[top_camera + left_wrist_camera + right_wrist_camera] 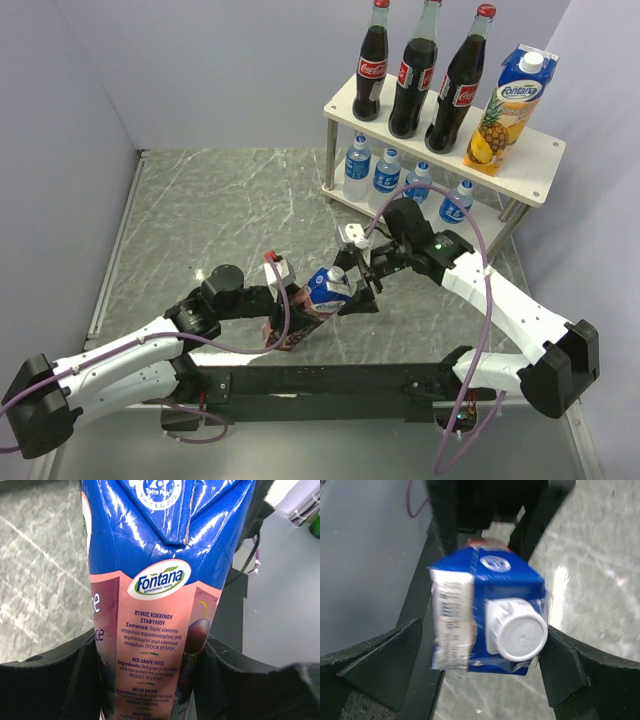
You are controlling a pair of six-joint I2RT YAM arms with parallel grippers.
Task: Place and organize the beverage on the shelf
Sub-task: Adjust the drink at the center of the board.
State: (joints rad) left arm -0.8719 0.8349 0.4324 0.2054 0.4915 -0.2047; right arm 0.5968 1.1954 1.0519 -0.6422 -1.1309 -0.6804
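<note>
Right up close in your left wrist view is the grape juice carton (160, 605). Your left tool (155, 680) is closed on its lower part, with one finger pressed on each side. From above, the carton (315, 305) is over the near middle of the bench (230, 210), well apart from the shelf (535, 152). It leans a lot. Its long side runs from the bottom, by the left tool (288, 318), up and to the right. Its blue top points at your right tool (352, 283) and on toward the shelf. You cannot tell if its bottom touches the bench.

Your right tool (480, 650) is wide open and holds nothing. Its fingers sit on both sides of the carton's top (490, 625). One is right by the side with the white cap (520, 632). The other has a gap.

On the shelf's top board stand three cola bottles (415, 70) and a pineapple juice carton (505, 110). Four water bottles (400, 180) stand on the lower board.
</note>
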